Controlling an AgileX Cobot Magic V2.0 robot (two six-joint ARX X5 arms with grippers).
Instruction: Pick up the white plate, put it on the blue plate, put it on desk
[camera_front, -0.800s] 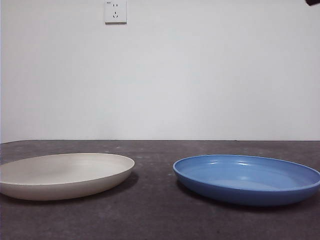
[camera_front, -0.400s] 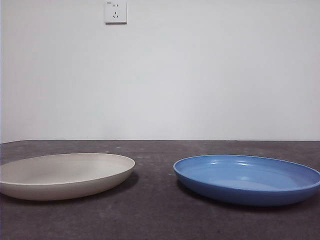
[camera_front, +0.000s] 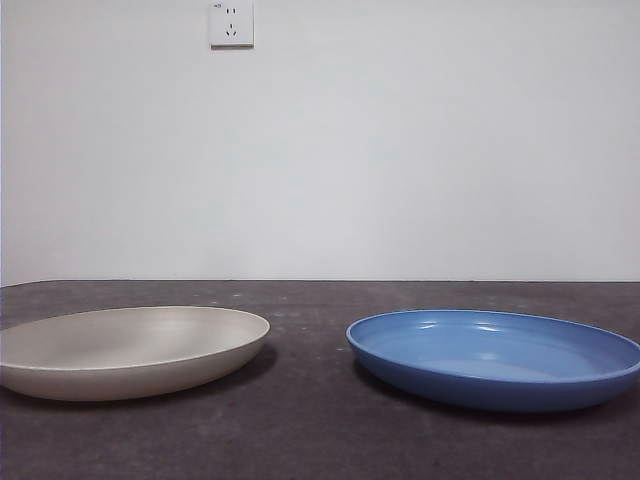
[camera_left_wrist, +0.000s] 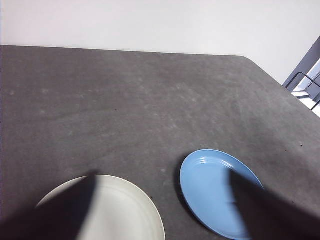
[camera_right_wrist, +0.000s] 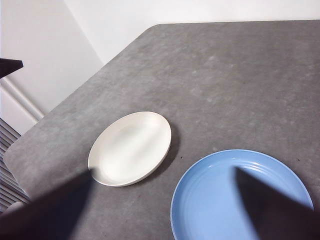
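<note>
On the dark grey-brown, speckled matte bench, two wide, shallow round plates lie side by side, apart from each other with a strip of bare surface between them. Taking the glossy medium-blue plate as the landmark, the matte off-white plate sits near it on the bench, level with it in the front view and not touching it. Both plates lie flat with their hollows upward, and each casts a soft shadow on the bench toward the other. Neither plate carries anything.

Behind the blue plate, past the far edge of the bench, rises a plain white wall, and high on it, above the off-white plate, is a white wall socket.

High on the off-white plate's side, well clear of it, hangs the left pincer; its two black jaws stand wide apart and hold nothing, one seen over the off-white plate and one over the blue plate. The right pincer also hangs high above the bench, well apart from the blue plate, its jaws likewise spread wide and empty, one seen over the blue plate and the other over bare bench beside the off-white plate. Neither pincer shows in the front view.
</note>
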